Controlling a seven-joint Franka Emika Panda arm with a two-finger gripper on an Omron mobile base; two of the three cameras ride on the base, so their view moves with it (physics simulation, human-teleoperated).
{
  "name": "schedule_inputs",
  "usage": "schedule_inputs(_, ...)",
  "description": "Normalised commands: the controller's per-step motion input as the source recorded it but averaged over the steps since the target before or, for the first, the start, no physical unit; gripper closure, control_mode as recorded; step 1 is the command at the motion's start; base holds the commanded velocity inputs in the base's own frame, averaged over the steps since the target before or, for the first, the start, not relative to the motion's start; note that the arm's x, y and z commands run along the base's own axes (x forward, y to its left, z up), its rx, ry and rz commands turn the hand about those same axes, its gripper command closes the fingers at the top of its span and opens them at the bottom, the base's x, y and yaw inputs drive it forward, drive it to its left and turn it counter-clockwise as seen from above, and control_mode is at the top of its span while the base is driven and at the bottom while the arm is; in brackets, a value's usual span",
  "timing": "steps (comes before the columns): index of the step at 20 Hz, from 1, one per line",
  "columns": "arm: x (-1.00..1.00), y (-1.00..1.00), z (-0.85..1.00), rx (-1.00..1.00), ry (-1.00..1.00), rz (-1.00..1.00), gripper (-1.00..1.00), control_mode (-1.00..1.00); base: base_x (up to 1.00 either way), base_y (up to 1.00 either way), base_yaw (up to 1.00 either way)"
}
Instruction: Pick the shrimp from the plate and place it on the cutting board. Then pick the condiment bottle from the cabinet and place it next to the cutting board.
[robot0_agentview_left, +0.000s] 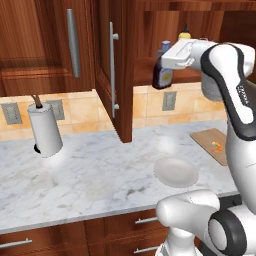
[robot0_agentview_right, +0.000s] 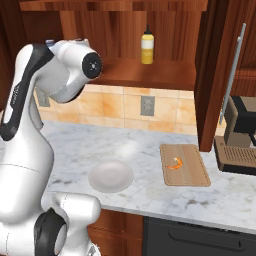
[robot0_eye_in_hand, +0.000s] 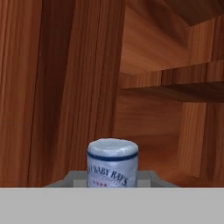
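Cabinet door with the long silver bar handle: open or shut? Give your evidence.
Open. The cabinet door swings out over the counter, exposing the inner shelf and the yellow squeeze bottle.

Arm up at the open cabinet, bottle in its grip

The gripper (robot0_agentview_left: 167, 62) is clamped on the dark bottle (robot0_agentview_left: 163, 73), which hangs tilted just in front of the cabinet (robot0_agentview_left: 150, 30) shelf; a yellow bottle (robot0_agentview_left: 184, 34) stands farther back on that shelf. The cabinet door (robot0_agentview_left: 116, 70) juts out toward us, its silver handle (robot0_agentview_left: 113, 67) on edge. Down on the marble counter (robot0_agentview_left: 90, 175), the white plate (robot0_agentview_left: 175, 171) lies near the front, and right of it the board (robot0_agentview_left: 214, 144) carries the orange shrimp (robot0_agentview_left: 217, 146). A paper towel roll (robot0_agentview_left: 45, 129) stands far left.
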Motion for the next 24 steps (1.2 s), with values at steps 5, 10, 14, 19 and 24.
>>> schedule_inputs(5, -0.52, -0.25, 0.0, 0.0, 0.0, 0.0, 1.0, -1.0, 0.0, 0.0, 0.0)
schedule_inputs(10, -0.53, -0.24, 0.0, 0.0, 0.0, 0.0, 1.0, -1.0, 0.0, 0.0, 0.0)
schedule_inputs(14, -0.51, -0.2, 0.0, -0.01, 0.0, 0.0, 1.0, -1.0, 0.0, 0.0, 0.0)
schedule_inputs(19, -0.5, -0.19, -0.06, -0.01, 0.0, 0.0, 1.0, -1.0, 0.0, 0.0, 0.0)
schedule_inputs(24, -0.43, -0.04, -0.37, -0.01, 0.0, 0.0, 1.0, -1.0, 0.0, 0.0, 0.0)
